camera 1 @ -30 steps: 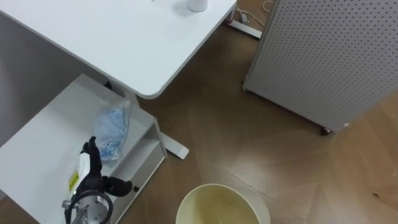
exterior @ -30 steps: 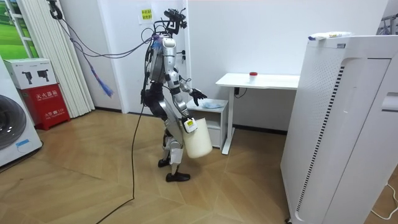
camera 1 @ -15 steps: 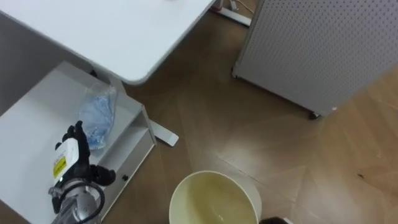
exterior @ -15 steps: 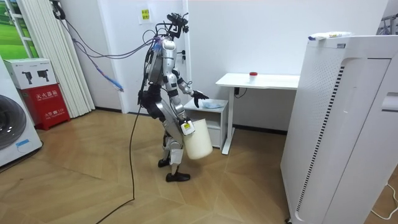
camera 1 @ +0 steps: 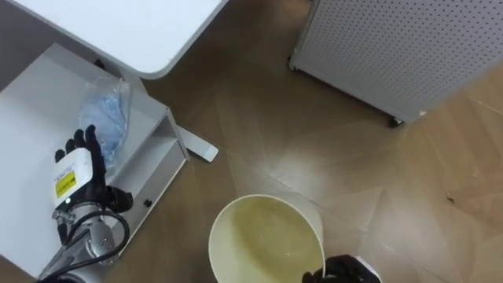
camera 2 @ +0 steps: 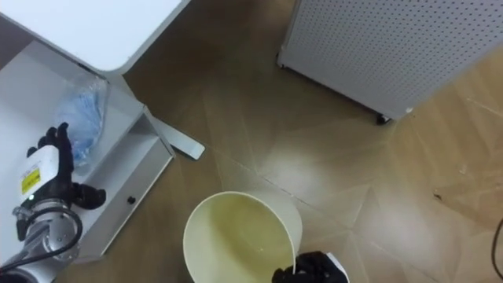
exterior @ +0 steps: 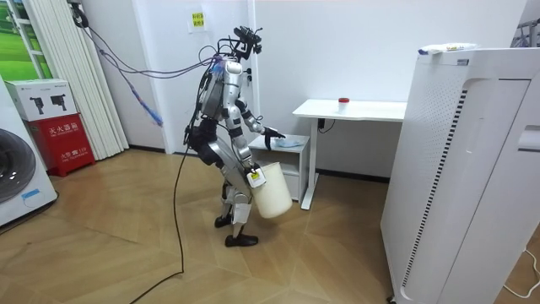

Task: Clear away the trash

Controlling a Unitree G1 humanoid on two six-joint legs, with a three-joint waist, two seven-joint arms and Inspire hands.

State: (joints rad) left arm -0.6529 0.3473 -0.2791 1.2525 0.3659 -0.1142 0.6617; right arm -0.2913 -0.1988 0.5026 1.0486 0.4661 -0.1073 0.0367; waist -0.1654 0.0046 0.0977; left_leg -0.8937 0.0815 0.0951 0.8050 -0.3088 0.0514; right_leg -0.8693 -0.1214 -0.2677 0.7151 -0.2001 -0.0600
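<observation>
- The left hand [camera 1: 77, 169] is held wide, fingers straight and spread, thumb out to the side; nothing is held in it.
- Its fingertips are seen just beside the garbage, a crumpled bluish clear plastic bag [camera 1: 110, 130]; contact cannot be told.
- The bag lies on the top of a low white cabinet [camera 1: 31, 102], close to its right edge and toward the far right corner, beside the desk [camera 1: 134, 27] overhang.
- The bag is judged light, soft and crinkly, likely slippery, and it will collapse when squeezed. A pinch across the bunched middle, or a scoop from the near side, is suggested.
- The right hand [camera 1: 346, 271] is curled on the near rim of a pale waste bin [camera 1: 259, 236], which is carried mouth up and looks empty.
- In the room view the robot is seen standing on the wooden floor [camera 1: 259, 134] beside the cabinet, leaning toward it, with the bin hanging at hip height.
- Room alongside is limited by the desk edge, so a low sideways pull toward the cabinet's right edge is judged safer than a straight lift.
- Past that edge the desk foot [camera 1: 202, 149] is to be cleared; open floor lies between the cabinet and the bin.
- A perforated white panel [camera 1: 409, 47] stands well apart, across the floor.
</observation>
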